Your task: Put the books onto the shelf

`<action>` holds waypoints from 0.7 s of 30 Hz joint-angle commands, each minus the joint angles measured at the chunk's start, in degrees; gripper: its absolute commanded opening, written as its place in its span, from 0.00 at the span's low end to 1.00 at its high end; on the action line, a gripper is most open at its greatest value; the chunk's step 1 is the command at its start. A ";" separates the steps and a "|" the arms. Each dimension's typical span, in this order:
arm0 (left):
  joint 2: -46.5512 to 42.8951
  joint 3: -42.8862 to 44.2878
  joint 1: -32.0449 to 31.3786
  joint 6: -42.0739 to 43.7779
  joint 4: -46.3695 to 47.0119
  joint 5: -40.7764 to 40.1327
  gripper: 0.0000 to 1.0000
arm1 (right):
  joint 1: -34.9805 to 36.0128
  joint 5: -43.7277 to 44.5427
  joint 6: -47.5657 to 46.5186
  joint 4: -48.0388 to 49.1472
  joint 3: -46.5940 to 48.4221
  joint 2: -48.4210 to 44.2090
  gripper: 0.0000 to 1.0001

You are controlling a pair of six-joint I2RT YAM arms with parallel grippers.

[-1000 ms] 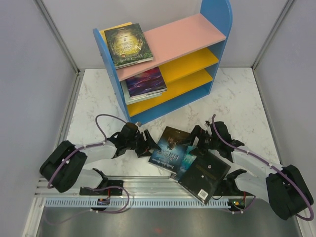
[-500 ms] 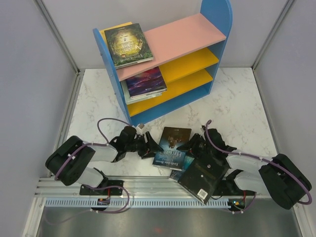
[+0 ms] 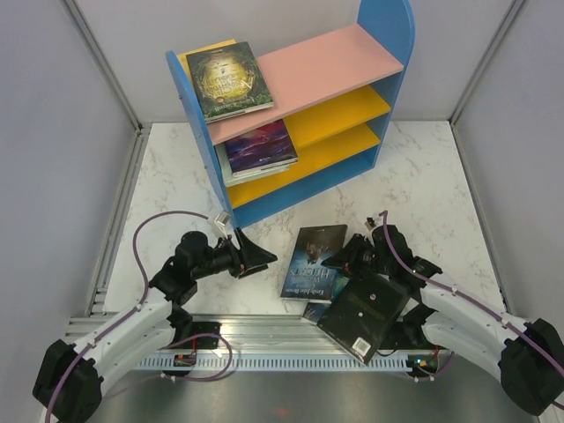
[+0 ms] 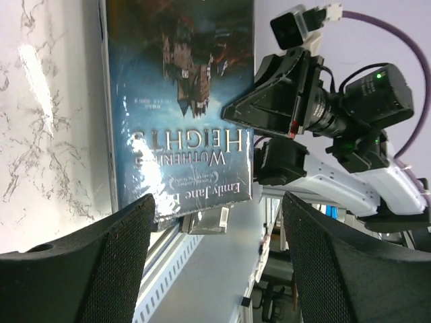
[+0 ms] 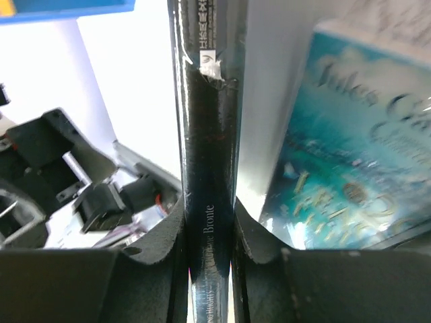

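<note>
Blue-sided shelf (image 3: 196, 132) with arched panels stands at the back of the white marble table (image 3: 423, 185). Its pink top board (image 3: 326, 66) carries a dark green book with gold emblem (image 3: 227, 81) lying flat over a yellow book (image 3: 205, 48). The upper yellow board (image 3: 339, 115) holds a purple galaxy book (image 3: 260, 145) on top of a small stack. The lowest yellow board (image 3: 300, 163) shows nothing on it. A dark blue paperback (image 3: 310, 260) titled Wuthering Heights is held up by the right gripper in front of the shelf, between the two arms. It partly overlaps a teal book (image 5: 350, 155), with a black book (image 3: 366, 313) just beside it near the rail. Right gripper (image 3: 352, 256) is at the paperback's right edge, and the wrist view shows the fingers (image 5: 161, 235) pinched tight on its spine. Right arm is low, reaching in from the right. Left gripper (image 3: 263, 256) sits left of the paperback, apart from it, jaws spread wide and holding nothing. Left arm is low, elbow out, pointing right at the book.
</note>
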 commanded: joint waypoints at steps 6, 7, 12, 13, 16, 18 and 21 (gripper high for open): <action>-2.79 -1.17 1.49 -0.09 -6.05 -0.73 0.79 | 0.10 -11.71 10.88 18.71 3.21 -7.69 0.00; -2.70 -0.99 1.49 -0.09 -6.05 -0.90 0.79 | 0.10 -12.24 13.15 21.68 2.78 -8.13 0.00; -4.37 -0.37 1.49 -1.76 -6.31 -1.08 0.78 | 0.10 -13.47 17.48 28.13 0.49 -9.71 0.00; -5.59 -0.03 1.49 -2.55 -5.61 -1.17 0.78 | 0.10 -13.47 17.83 29.44 -0.38 -9.89 0.00; -6.83 0.68 1.49 -3.95 -3.86 -0.82 0.79 | 0.10 -13.30 20.90 33.29 -2.75 -9.55 0.00; -6.57 0.68 1.49 -4.75 -1.75 -0.21 0.79 | 0.10 -13.30 22.66 36.90 -4.51 -9.02 0.00; -5.43 -0.72 1.49 -6.68 3.43 1.64 0.79 | 0.10 -12.94 26.00 44.37 -6.89 -7.17 0.00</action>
